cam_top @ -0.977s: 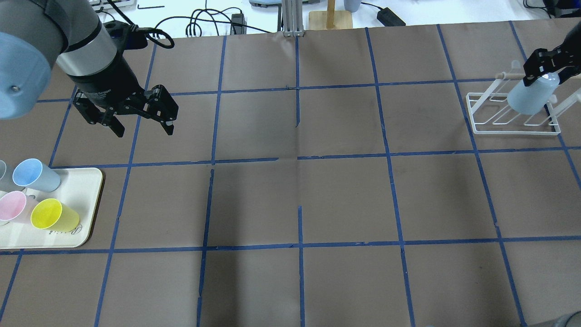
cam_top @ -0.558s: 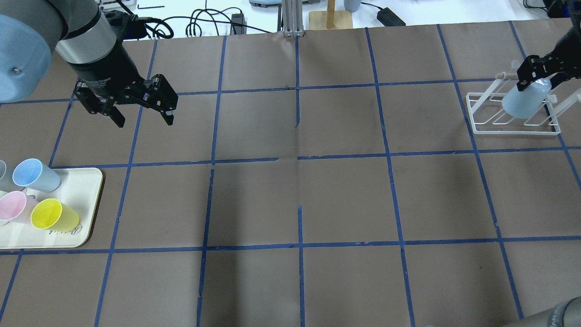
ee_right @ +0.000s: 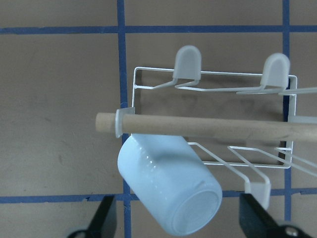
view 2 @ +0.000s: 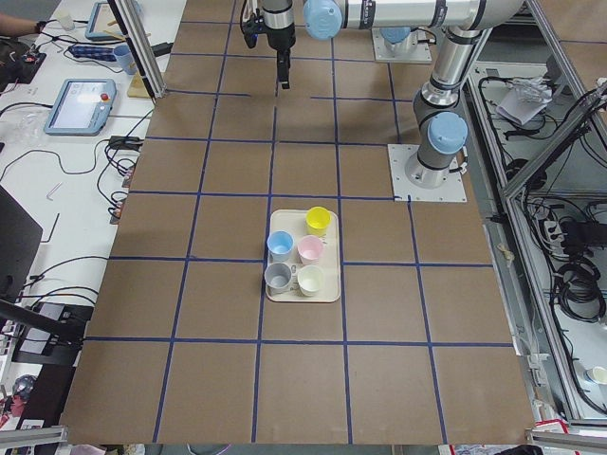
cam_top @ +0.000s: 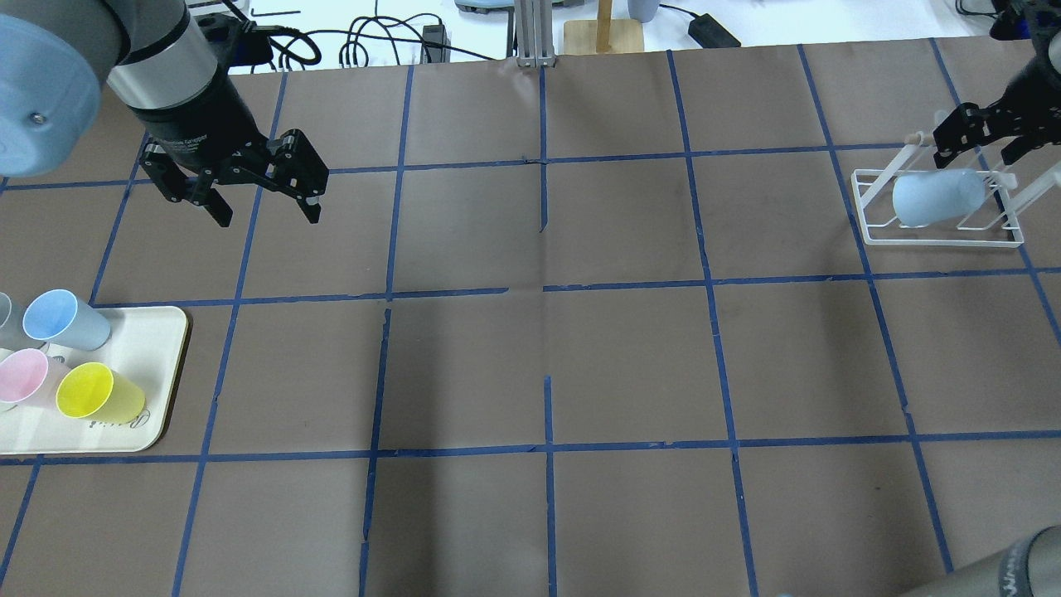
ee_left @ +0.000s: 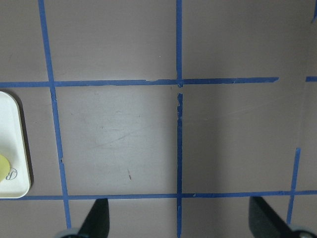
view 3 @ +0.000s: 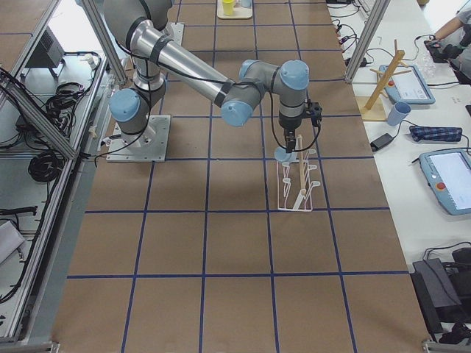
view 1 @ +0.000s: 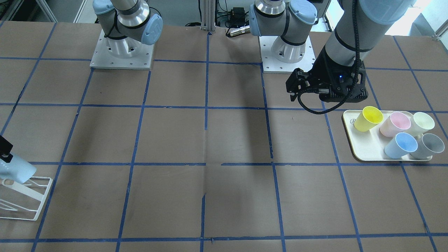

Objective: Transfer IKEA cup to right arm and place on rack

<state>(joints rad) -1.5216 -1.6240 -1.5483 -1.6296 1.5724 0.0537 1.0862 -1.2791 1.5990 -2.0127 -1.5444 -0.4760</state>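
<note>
The pale light-blue IKEA cup (cam_top: 932,197) lies tilted on the white wire rack (cam_top: 941,239), base up, leaning under the rack's wooden rod (ee_right: 198,125). It also shows in the right wrist view (ee_right: 168,191) and the front view (view 1: 15,170). My right gripper (cam_top: 978,153) is open just above and behind the cup; its fingers (ee_right: 105,218) stand wide on either side, apart from it. My left gripper (cam_top: 267,215) is open and empty, hovering over the table at the far left.
A cream tray (cam_top: 157,373) at the left front holds several cups, among them a yellow one (cam_top: 95,394), a pink one (cam_top: 25,377) and a deeper blue one (cam_top: 62,319). Cables and a wooden stand (cam_top: 603,33) lie beyond the table's back edge.
The right gripper has let go of the cup and moved slightly down; the cup has tipped down onto the rack. The left gripper has shifted slightly toward the back.
</note>
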